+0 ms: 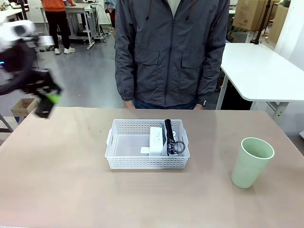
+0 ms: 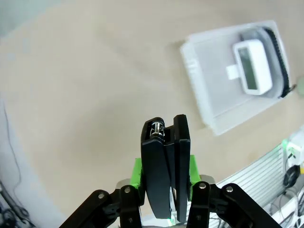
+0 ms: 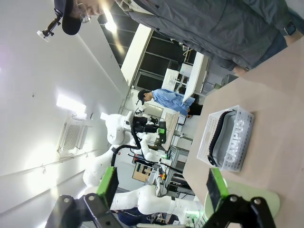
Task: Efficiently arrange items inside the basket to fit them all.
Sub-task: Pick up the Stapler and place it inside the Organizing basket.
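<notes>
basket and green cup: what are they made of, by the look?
Basket: white plastic, likely moulded; regular perforated walls, slightly translucent floor. Cup: pale-green plastic by the look, matte, thin even rim; a fibre composite cannot be ruled out.

bright, even light; left hand (image 1: 46, 107) motion-blurred; wrist views distorted.

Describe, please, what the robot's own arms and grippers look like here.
The left gripper has flat black fingers, green pads and black linkage bars with silver pivots. The right gripper shows the same green pads on black. The left arm is white and rounded.
</notes>
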`<action>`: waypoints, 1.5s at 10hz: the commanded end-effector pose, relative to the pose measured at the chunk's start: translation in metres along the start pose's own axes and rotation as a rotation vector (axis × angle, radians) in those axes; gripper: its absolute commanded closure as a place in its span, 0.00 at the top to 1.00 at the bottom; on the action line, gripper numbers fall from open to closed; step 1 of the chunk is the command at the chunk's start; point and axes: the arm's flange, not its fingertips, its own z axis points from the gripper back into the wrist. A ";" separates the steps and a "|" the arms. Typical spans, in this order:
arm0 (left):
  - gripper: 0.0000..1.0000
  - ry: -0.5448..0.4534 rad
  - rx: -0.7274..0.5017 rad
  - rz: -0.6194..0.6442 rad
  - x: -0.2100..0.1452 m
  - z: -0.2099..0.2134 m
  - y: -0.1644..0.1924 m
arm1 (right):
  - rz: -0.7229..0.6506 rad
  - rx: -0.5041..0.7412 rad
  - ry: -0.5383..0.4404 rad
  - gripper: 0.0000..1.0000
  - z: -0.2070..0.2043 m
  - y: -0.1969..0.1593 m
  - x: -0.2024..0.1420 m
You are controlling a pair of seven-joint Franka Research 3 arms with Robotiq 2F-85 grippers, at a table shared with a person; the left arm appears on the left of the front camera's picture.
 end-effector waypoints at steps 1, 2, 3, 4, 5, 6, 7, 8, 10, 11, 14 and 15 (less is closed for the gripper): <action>0.41 0.090 0.072 -0.144 0.064 -0.028 -0.047 | 0.011 0.002 0.010 1.00 0.002 0.003 -0.002; 0.41 0.149 0.063 -0.196 0.081 -0.060 -0.075 | 0.011 0.002 0.010 1.00 0.002 0.003 -0.002; 0.41 0.192 0.089 -0.236 0.095 -0.095 -0.102 | 0.011 0.002 0.010 1.00 0.002 0.003 -0.002; 0.41 0.237 0.091 -0.276 0.102 -0.122 -0.118 | 0.011 0.002 0.010 1.00 0.002 0.003 -0.002; 0.41 0.294 0.073 -0.313 0.104 -0.150 -0.131 | 0.011 0.002 0.010 1.00 0.002 0.003 -0.002; 0.41 0.329 0.067 -0.349 0.102 -0.175 -0.142 | 0.011 0.002 0.010 1.00 0.002 0.003 -0.002; 0.41 0.347 0.080 -0.376 0.100 -0.196 -0.148 | 0.011 0.002 0.010 1.00 0.002 0.003 -0.002; 0.41 0.345 0.081 -0.391 0.099 -0.208 -0.152 | 0.011 0.002 0.010 1.00 0.002 0.003 -0.002; 0.41 0.349 0.096 -0.487 0.094 -0.239 -0.159 | 0.011 0.002 0.010 1.00 0.002 0.003 -0.002; 0.41 0.358 0.120 -0.532 0.089 -0.252 -0.163 | 0.011 0.002 0.010 1.00 0.002 0.003 -0.002; 0.41 0.379 0.189 -0.585 0.086 -0.276 -0.164 | 0.011 0.002 0.010 1.00 0.002 0.003 -0.002; 0.41 0.382 0.195 -0.602 0.086 -0.278 -0.165 | 0.011 0.002 0.010 1.00 0.002 0.003 -0.002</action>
